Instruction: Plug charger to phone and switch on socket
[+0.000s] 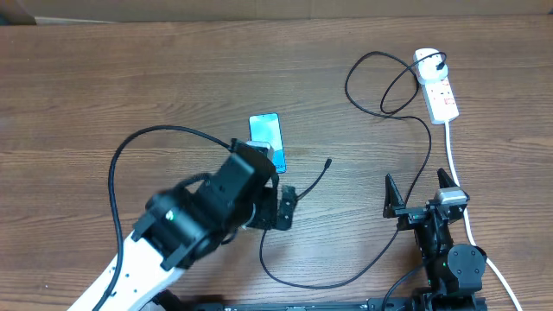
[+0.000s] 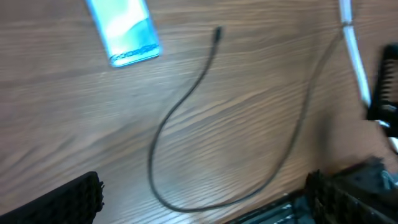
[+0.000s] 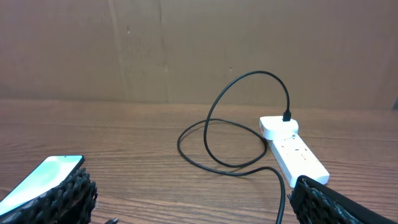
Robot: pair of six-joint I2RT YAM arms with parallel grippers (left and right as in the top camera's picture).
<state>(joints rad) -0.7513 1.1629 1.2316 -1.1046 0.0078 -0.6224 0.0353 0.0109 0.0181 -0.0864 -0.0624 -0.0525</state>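
The phone (image 1: 267, 131) lies flat mid-table with its cyan screen up; it also shows in the wrist views (image 2: 124, 31) (image 3: 37, 179). The charger (image 1: 428, 151) is a thin black cable. Its connector tip (image 1: 329, 161) (image 2: 217, 31) lies loose right of the phone, apart from it. Its plug (image 1: 441, 62) (image 3: 287, 116) sits in the white socket (image 1: 437, 86) (image 3: 295, 152) at the far right. My left gripper (image 1: 281, 206) (image 2: 204, 186) hovers open just below the phone, above the cable's loop. My right gripper (image 1: 419, 194) (image 3: 193, 190) stands open and empty near the front edge.
The socket's thick white lead (image 1: 456, 168) (image 2: 354, 56) runs down the right side past my right arm. The black cable sweeps in a wide loop (image 1: 320, 283) close to the table's front edge. A brown cardboard wall (image 3: 186, 43) backs the table.
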